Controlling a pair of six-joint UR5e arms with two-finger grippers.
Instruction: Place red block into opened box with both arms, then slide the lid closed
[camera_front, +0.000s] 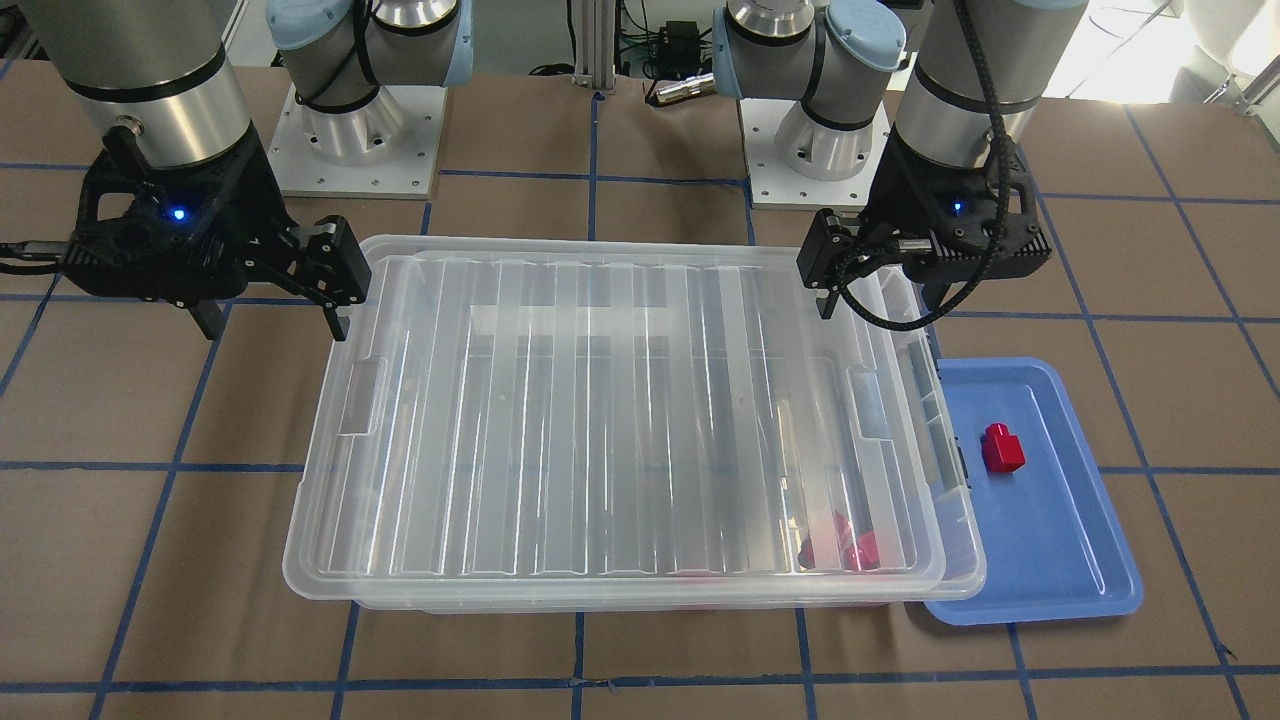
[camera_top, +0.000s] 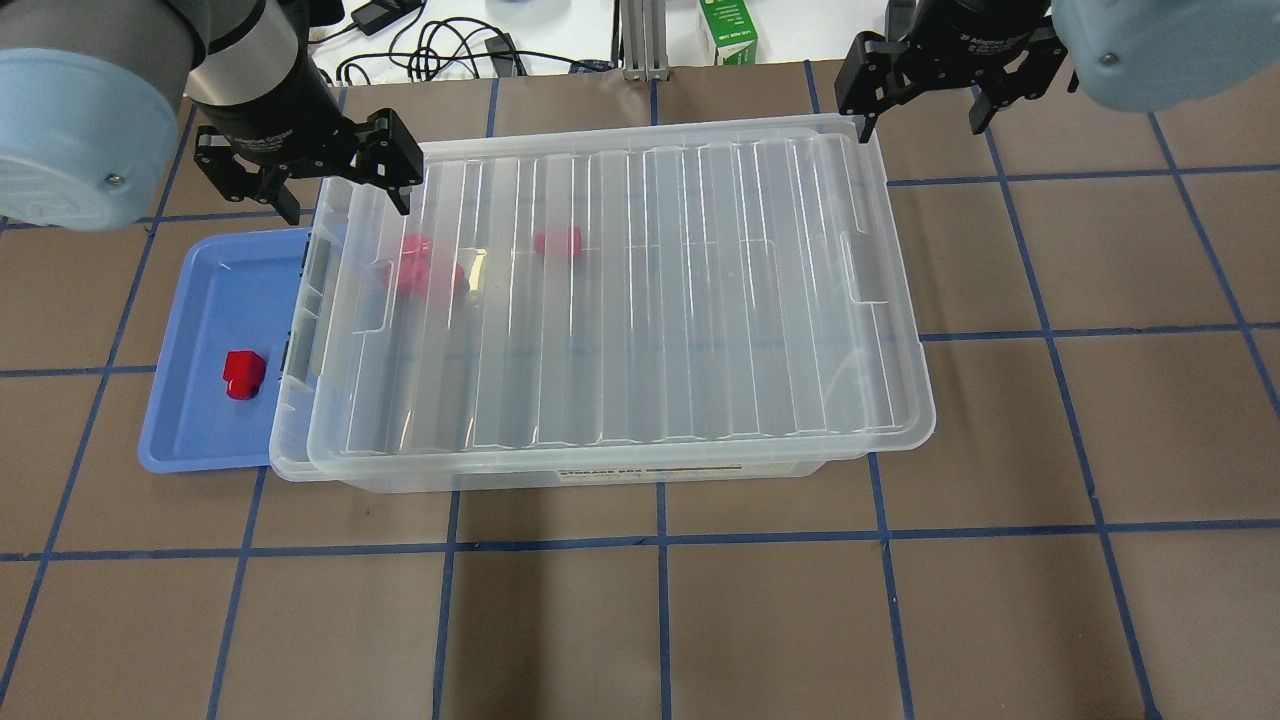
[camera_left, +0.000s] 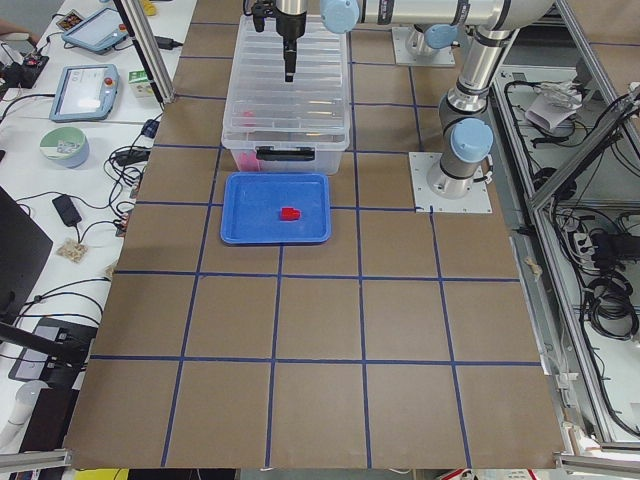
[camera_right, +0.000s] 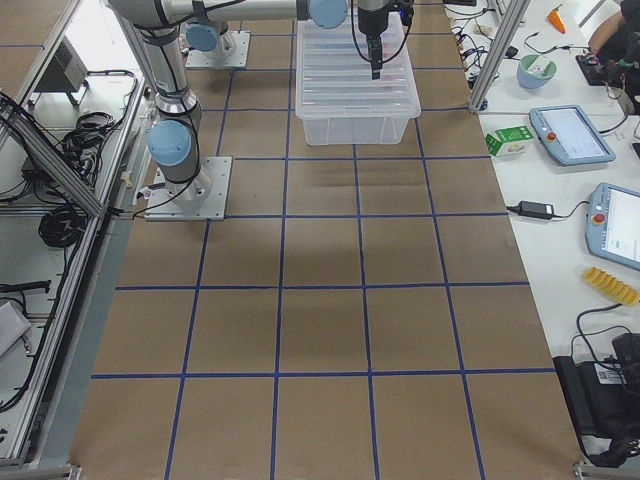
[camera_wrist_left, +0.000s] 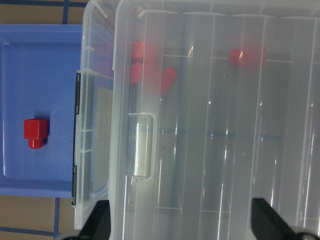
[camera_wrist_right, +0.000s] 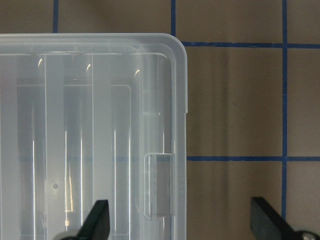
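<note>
Lid (camera_top: 640, 300) lies lengthwise along clear box (camera_top: 450, 480), ribs crosswise.
Red block (camera_top: 243, 374) on blue tray (camera_top: 200, 300), stud toward robot's table edge; left gripper (camera_top: 347, 205) and right gripper (camera_top: 920, 125) wide open, empty.

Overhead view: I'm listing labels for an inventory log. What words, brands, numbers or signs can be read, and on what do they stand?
No text reads clearly.
Label strip on the near wall of the box: dark print, too small to read.
White lettering above the left gripper and right gripper: too blurred to read.
Green carton at the view's top edge: print too small to read.
</note>
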